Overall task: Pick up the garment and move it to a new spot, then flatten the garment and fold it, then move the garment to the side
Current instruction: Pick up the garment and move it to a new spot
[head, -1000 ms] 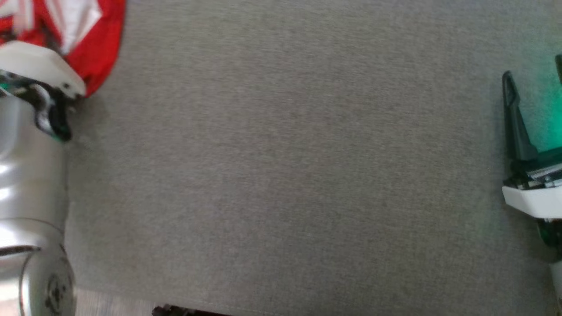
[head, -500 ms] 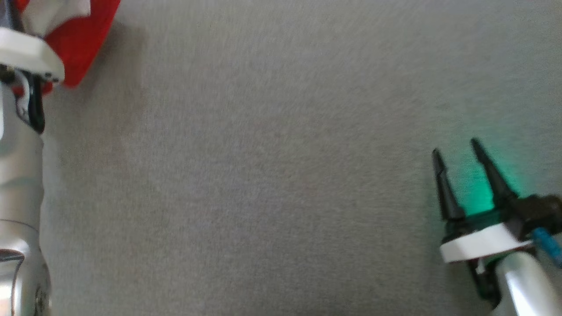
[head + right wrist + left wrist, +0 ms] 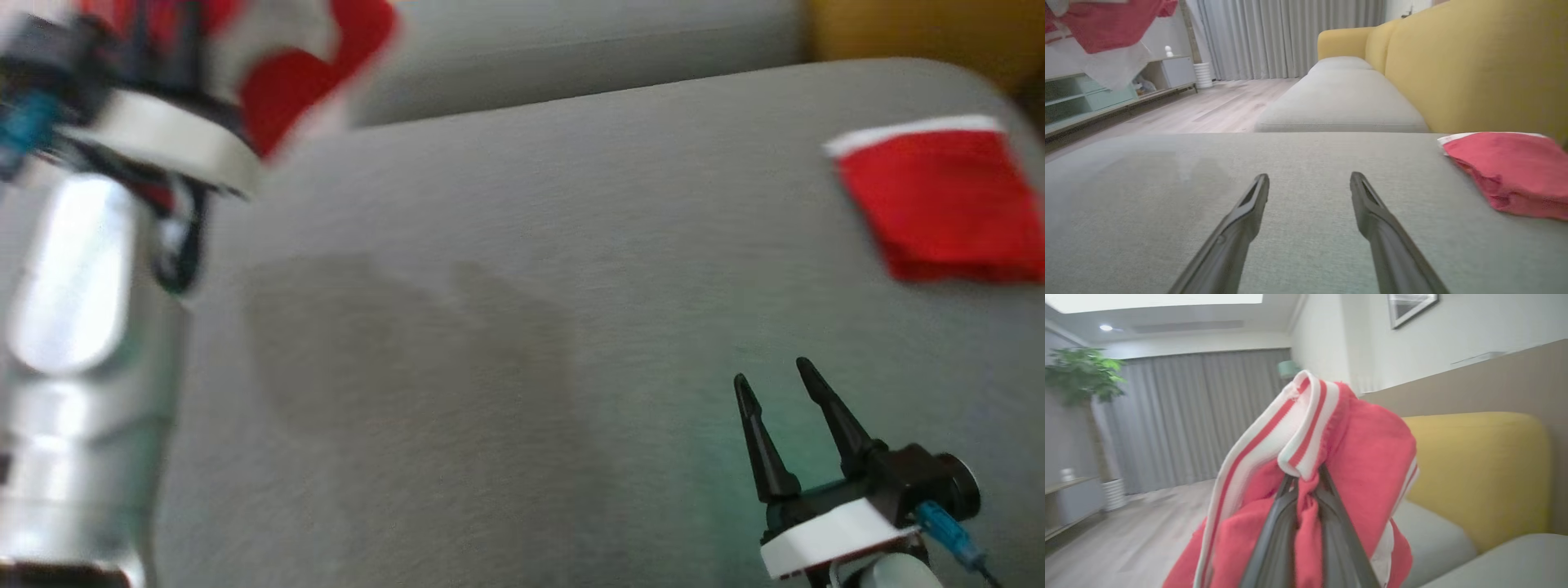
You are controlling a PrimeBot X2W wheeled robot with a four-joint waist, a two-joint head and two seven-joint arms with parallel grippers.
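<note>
The left gripper [image 3: 1305, 479] holds the garment [image 3: 1363, 457] in the air, well above the grey cushion [image 3: 531, 245]. Its two fingers are pinched on a bunch of red cloth just under a white, red-striped band, and the rest drapes down around them. I take it the lift is meant to get the whole piece clear of the seat so it can be carried to a fresh spot. A soft shadow [image 3: 392, 343] on the cushion fits cloth hanging free rather than dragging.

The right gripper [image 3: 771, 371] sits low over the near right of the cushion, its fingers spread with nothing between them. It is probably waiting to help flatten. Far right lies a folded red cloth [image 3: 939, 204], near the yellow sofa back [image 3: 1474, 61] and well apart from both grippers.

Much is unclear. The left arm and garment are smeared in the head view, and the garment's lower part runs off the wrist picture. The left fingertips are buried in cloth. I cannot tell what kind of garment it is or how low it hangs.
</note>
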